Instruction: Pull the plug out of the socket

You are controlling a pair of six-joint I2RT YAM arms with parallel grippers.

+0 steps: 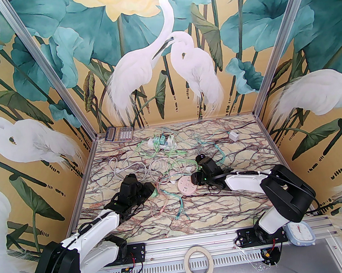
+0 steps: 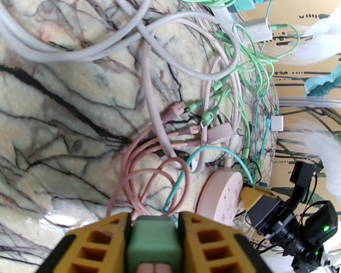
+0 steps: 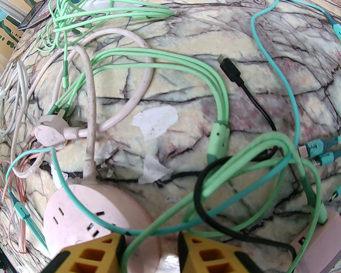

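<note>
Seemingly free of the pink socket (image 2: 222, 196), green plug (image 2: 154, 240) clenched in left end effector (image 2: 154, 221); right end effector (image 3: 150, 237) grip unclear; lower gently, avoiding cables (image 3: 219, 128).

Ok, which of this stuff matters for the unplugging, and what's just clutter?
Job: green plug, gripped in the left tool; pink round socket, under the right tool.
Lying about: calculator, white power strip, white charger cube, green cables, teal cable, black cable, tape roll, timer.
</note>
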